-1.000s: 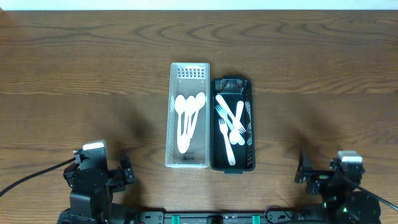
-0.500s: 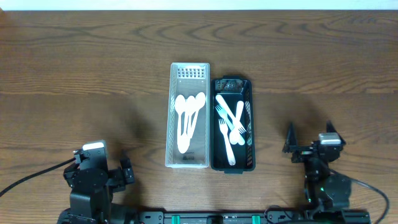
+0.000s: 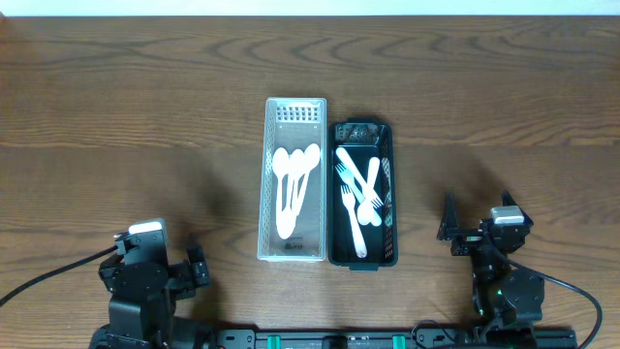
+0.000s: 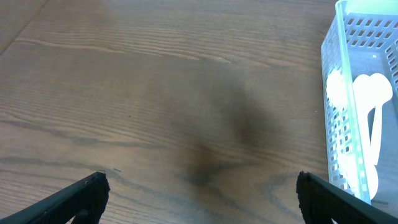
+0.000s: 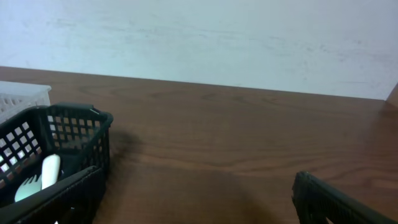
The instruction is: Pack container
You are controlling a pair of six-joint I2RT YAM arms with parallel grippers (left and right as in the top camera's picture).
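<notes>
White basket (image 4: 334, 124) – cropped right, black basket (image 5: 74, 134) – cropped left

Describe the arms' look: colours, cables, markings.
The left arm and right arm are black and boxy, each topped by a pale grey block. A thin black cable trails outward from each. Fingers are plain matte black. No markings legible.

Spoons (image 3: 291, 184) in left basket (image 3: 263, 208) – forks (image 3: 356, 199) in right basket (image 3: 392, 208), side by side

The table (image 3: 145, 97) is matt wood, the white basket (image 3: 296, 114) and black basket (image 3: 362, 132) plastic.
</notes>
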